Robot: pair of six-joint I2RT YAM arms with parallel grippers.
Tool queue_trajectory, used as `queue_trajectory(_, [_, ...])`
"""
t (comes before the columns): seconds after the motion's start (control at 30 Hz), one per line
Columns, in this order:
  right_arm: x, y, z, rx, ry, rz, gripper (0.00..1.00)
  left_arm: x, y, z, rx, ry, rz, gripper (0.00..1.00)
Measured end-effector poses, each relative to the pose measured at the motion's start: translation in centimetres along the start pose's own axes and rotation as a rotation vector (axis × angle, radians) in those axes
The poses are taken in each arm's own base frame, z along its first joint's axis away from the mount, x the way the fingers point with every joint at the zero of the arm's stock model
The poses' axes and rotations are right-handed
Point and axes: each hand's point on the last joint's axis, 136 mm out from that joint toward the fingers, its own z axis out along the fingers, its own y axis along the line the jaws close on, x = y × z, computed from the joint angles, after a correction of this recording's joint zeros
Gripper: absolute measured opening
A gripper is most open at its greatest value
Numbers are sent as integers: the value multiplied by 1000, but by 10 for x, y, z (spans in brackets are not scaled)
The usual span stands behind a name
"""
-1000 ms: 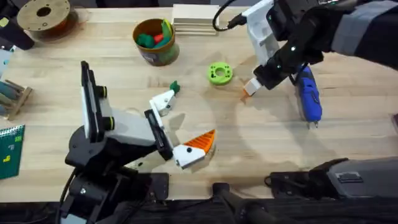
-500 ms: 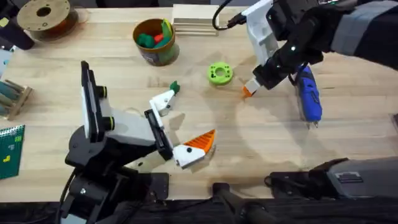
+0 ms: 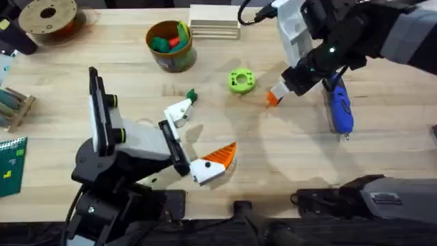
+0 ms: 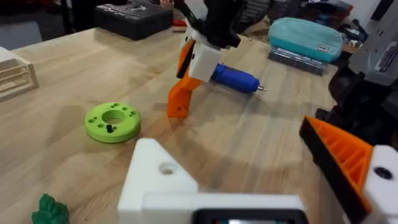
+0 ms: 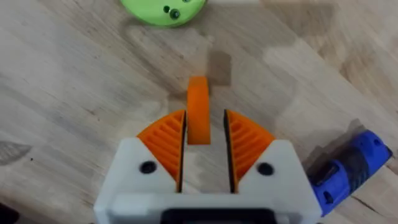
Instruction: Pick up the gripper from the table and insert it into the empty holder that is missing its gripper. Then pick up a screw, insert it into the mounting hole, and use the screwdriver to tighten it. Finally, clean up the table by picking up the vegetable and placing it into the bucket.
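The gripper [image 3: 272, 100], a small orange wedge, stands tilted with its lower end at the table, right of the green disc [image 3: 241, 80]. My right gripper [image 3: 277, 91] is closing on it; in the right wrist view the wedge [image 5: 198, 118] sits between the orange pads [image 5: 165, 140]. My left gripper [image 3: 198, 137] rests open near the table's front. Its bare white holder [image 3: 179, 111] carries no pad, while the other finger [image 3: 217, 159] has one. The blue screwdriver [image 3: 339, 106] lies to the right. A dark green vegetable [image 3: 192, 96] lies beside the holder. The bucket [image 3: 170, 48] stands at the back.
The green disc [image 5: 165, 9] has one small dark screw standing in it. A brown spool [image 3: 48, 17] is at the back left, a stack of wooden blocks [image 3: 214, 20] behind the bucket, a wooden rack [image 3: 13, 106] and a green board [image 3: 10, 164] at the left edge.
My right gripper has shifted slightly back and to the right, and more of the orange wedge shows below its fingers. The left arm has not moved.
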Motion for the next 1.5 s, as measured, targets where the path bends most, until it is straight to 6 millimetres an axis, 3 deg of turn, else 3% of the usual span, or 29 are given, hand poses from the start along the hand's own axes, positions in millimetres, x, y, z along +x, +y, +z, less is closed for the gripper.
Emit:
queue_trajectory(0.37, [2,6,5,-36,14,2,393,0,0,0,0,0,-1,987])
queue_trajectory(0.6, [3,6,10,-40,31,3,303,0,0,0,0,0,-1,987])
queue_trajectory(0.8, [4,6,9,-41,33,3,25,0,0,0,0,0,-1,987])
queue_trajectory(0.97, [7,7,6,-44,42,14,20,0,0,0,0,0,-3,987])
queue_trajectory(1.1, [2,17,-16,-81,-29,19,20,0,0,0,0,0,-3,987])
queue_trajectory(1.13, [-8,30,-50,-129,-154,9,19,0,0,0,0,0,-3,987])
queue_trajectory(1.33, [-20,34,-122,-139,-417,16,19,0,0,0,0,0,-3,987])
queue_trajectory(1.43, [-32,29,-135,-188,-539,61,19,0,0,0,0,0,-3,987])
queue_trajectory(1.5, [-44,32,-128,-276,-621,102,19,0,0,0,0,0,-3,987])
